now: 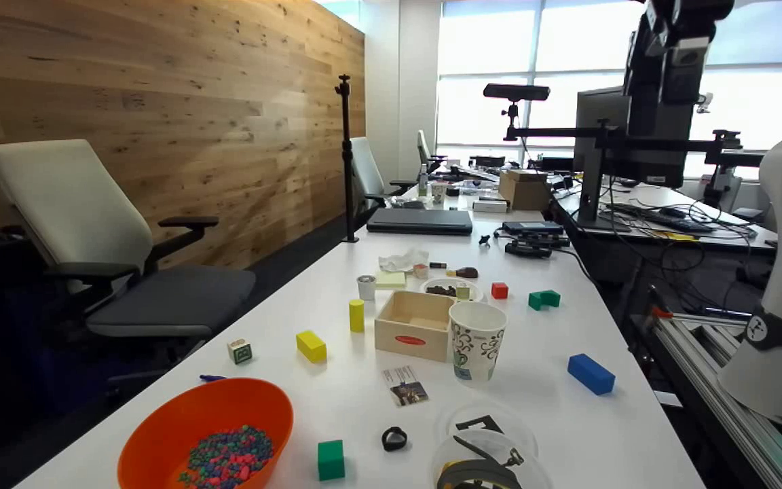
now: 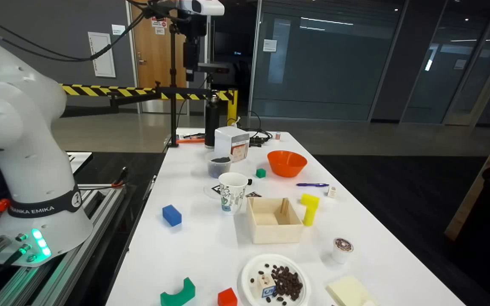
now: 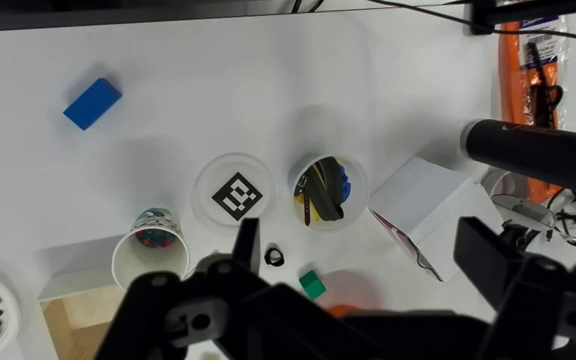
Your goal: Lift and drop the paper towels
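A crumpled white paper towel (image 1: 403, 261) lies on the table beyond the wooden box in an exterior view; it is out of view in the wrist view. A white box with a printed panel (image 2: 232, 143) stands towards the far end in an exterior view. Whether it holds paper towels I cannot tell. The white box also shows in the wrist view (image 3: 418, 200), right of centre. My gripper (image 3: 360, 240) is open with its fingers wide apart and nothing between them. It hangs high above the table, and its dark body also shows in an exterior view (image 2: 191, 55).
A paper cup (image 2: 232, 193) stands beside an open wooden box (image 2: 275, 233). A clear tub (image 3: 329, 220), a black bottle (image 2: 212, 123) and an orange bowl (image 2: 286, 165) stand near the white box. A blue block (image 2: 172, 215) lies near the robot's edge. Several small blocks lie around.
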Tool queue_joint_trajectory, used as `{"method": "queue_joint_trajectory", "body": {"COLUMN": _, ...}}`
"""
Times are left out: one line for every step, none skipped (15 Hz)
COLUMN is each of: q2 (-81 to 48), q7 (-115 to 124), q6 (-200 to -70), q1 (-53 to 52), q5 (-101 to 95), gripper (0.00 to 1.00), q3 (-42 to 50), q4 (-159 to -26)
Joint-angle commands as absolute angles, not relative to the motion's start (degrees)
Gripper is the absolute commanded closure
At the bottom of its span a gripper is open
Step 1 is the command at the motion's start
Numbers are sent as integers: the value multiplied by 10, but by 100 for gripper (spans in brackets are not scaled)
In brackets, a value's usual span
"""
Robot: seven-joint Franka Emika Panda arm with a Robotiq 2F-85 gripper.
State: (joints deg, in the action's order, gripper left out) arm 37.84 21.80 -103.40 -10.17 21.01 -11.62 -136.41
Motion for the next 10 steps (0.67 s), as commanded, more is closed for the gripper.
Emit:
{"method": "queue_joint_trajectory", "body": {"q2": 363, "q7": 211, "q6": -1091, "q1": -85, "q5": 223, "gripper": 0, "q3": -126, "q4": -1364}}
{"method": "queue_joint_trajectory", "body": {"q2": 347, "q7": 217, "q6": -1114, "q1": -80, "q5": 223, "gripper": 0, "q3": -128, "q4": -1356}}
{"method": "queue_joint_trajectory", "body": {"q2": 328, "q7": 223, "q6": -1145, "q1": -75, "q5": 224, "gripper": 0, "q3": -128, "q4": -1347}}
{"method": "queue_joint_trajectory", "body": {"q2": 308, "q7": 228, "q6": -1169, "q1": -70, "q5": 220, "gripper": 0, "q3": -126, "q4": -1334}}
{"method": "queue_joint_trajectory", "body": {"q2": 287, "q7": 233, "q6": -1190, "q1": -65, "q5": 215, "gripper": 0, "q3": -125, "q4": -1322}}
{"method": "queue_joint_trajectory", "body": {"q2": 263, "q7": 242, "q6": -1208, "q1": -57, "q5": 209, "gripper": 0, "q3": -124, "q4": -1304}}
{"method": "queue_joint_trajectory", "body": {"q2": 245, "q7": 247, "q6": -1230, "q1": -52, "q5": 206, "gripper": 0, "q3": -121, "q4": -1293}}
{"method": "queue_joint_trajectory", "body": {"q2": 225, "q7": 257, "q6": -1247, "q1": -42, "q5": 199, "gripper": 0, "q3": -120, "q4": -1279}}
{"method": "queue_joint_trajectory", "body": {"q2": 205, "q7": 261, "q6": -1265, "q1": -35, "q5": 193, "gripper": 0, "q3": -117, "q4": -1265}}
{"method": "queue_joint_trajectory", "body": {"q2": 184, "q7": 268, "q6": -1282, "q1": -25, "q5": 182, "gripper": 0, "q3": -115, "q4": -1249}}
